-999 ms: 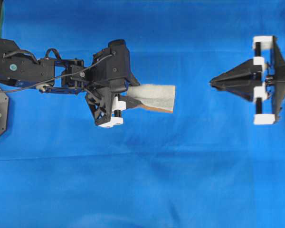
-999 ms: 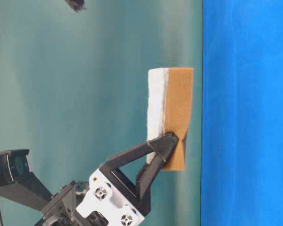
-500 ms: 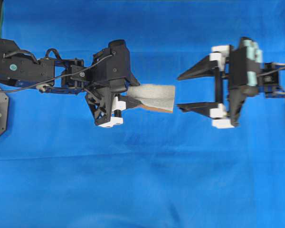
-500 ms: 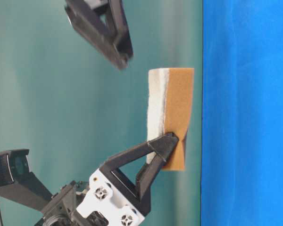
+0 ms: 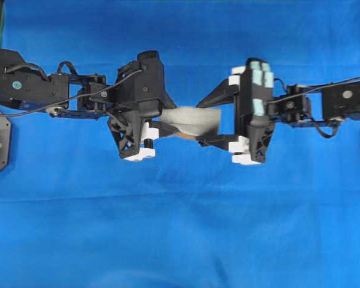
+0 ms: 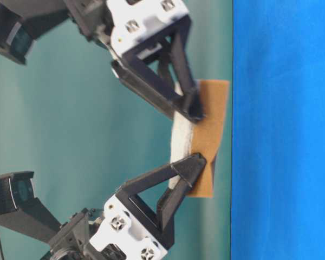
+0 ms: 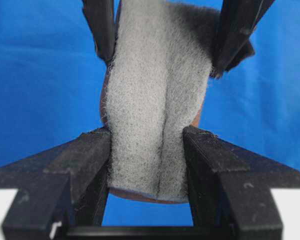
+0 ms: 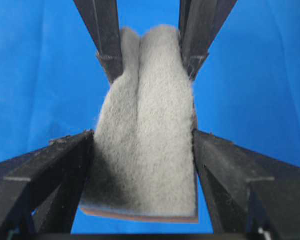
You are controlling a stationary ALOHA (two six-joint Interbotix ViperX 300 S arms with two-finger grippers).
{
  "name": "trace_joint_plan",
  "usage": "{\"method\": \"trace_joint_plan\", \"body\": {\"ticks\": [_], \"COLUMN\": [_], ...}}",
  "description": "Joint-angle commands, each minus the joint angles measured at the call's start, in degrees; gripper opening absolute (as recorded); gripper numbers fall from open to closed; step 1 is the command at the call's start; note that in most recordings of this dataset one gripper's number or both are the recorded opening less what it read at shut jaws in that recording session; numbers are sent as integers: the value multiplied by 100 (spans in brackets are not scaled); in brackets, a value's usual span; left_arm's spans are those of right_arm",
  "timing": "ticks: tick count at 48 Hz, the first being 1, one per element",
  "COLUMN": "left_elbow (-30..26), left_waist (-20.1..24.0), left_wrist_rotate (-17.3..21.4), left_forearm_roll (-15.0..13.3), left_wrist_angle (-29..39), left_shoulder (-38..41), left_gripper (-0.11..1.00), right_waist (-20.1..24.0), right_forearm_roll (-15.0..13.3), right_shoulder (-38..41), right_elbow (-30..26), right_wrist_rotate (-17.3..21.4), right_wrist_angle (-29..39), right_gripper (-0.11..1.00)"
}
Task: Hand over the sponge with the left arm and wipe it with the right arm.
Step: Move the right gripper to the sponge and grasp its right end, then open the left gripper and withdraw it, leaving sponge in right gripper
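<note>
The sponge (image 5: 189,119) hangs above the blue cloth, grey-white face up and tan-orange layer (image 6: 208,124) beneath. My left gripper (image 5: 171,118) is shut on its left end, and the pinch creases the grey face (image 7: 155,90) between the fingers (image 7: 92,150). From the right, my right gripper (image 5: 199,122), the one with pale blue-green patches, stands open with one finger on each side of the sponge's free end. In the right wrist view its fingers (image 8: 75,155) lie against or just beside the sponge's (image 8: 145,100) two edges without squeezing it. The left arm's fingertips (image 8: 107,45) show beyond.
A blue cloth (image 5: 180,228) covers the table under both arms. The table-level view has a plain teal backdrop (image 6: 70,108). The left arm's black links (image 5: 30,84) run off the left edge and the right arm's links (image 5: 342,102) off the right.
The right gripper has travelled left from the right edge, opened wide, and now straddles the sponge's free end. The left gripper and the sponge have stayed put.
</note>
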Motion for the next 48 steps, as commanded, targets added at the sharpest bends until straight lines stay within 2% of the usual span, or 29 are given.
{"method": "trace_joint_plan", "body": {"ticks": [1,8,18,22,30,34,36,44,48], "left_elbow": [-62,-53,-62,-53,-53,-53,-44,105,281], "left_waist": [-9,-9,-9,-18,-26,-44,-53,-88,-132], "left_wrist_rotate": [9,18,62,62,62,35,-9,-35,-35], "left_forearm_roll": [-9,-9,0,0,0,0,0,0,0], "left_wrist_angle": [-26,-26,-35,-70,-202,-281,-316,-422,-510], "left_shoulder": [-132,-132,-132,-132,-141,-141,-149,-343,-562], "left_gripper": [37,31,31,31,27,26,32,80,91], "right_waist": [0,-26,-26,-26,-26,-26,-26,-26,-26], "right_forearm_roll": [-9,-9,-44,-97,-158,-158,-158,-158,-158], "right_shoulder": [26,62,53,53,44,35,26,-44,-97], "right_elbow": [-176,-193,-193,-193,-202,-202,-193,-185,-158], "right_wrist_rotate": [9,9,-44,-70,-70,-70,-70,-70,-62], "right_wrist_angle": [9,18,18,26,70,97,114,185,220], "right_gripper": [73,73,69,56,16,14,14,14,14]}}
